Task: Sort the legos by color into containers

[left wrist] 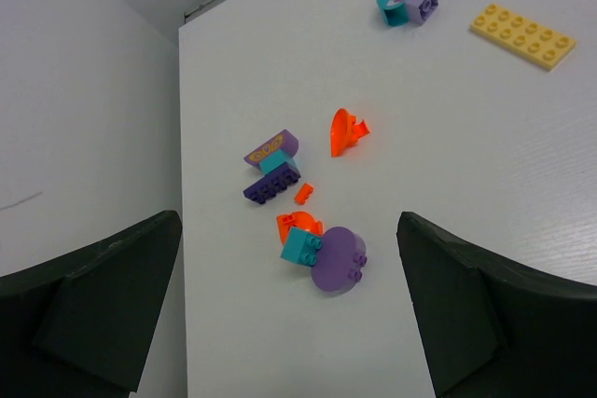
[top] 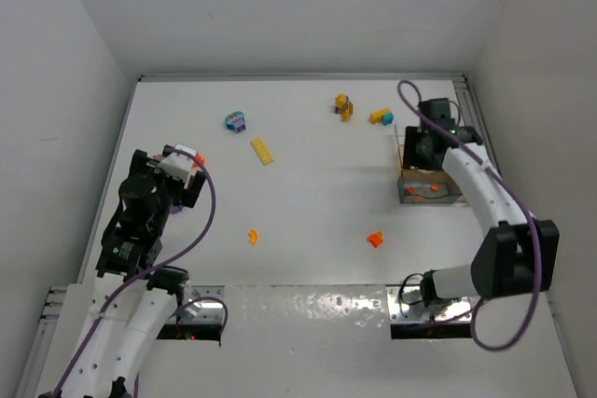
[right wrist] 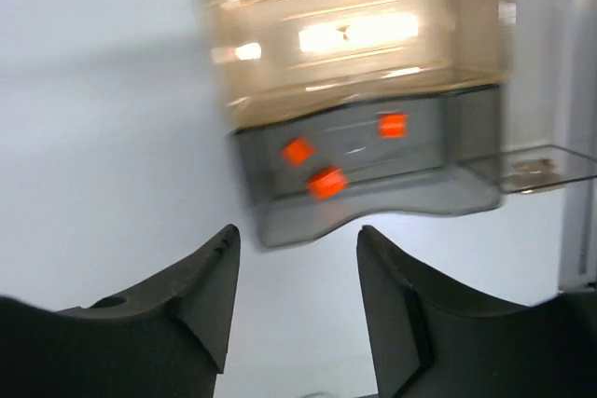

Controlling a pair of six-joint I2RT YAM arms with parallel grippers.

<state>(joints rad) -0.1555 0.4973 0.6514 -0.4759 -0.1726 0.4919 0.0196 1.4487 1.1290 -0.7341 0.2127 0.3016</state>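
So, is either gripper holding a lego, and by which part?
Nothing is held. Left gripper open above loose legos; right gripper open and empty by the container.

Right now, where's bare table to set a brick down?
Bare: mid-table between the yellow plate, the orange brick and the compartment box; also the near strip below the orange arch piece. Crowded: the brick cluster beneath the left gripper.

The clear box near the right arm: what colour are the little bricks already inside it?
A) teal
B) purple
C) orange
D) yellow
C: the right wrist view shows three orange bricks lying in one compartment of the box.
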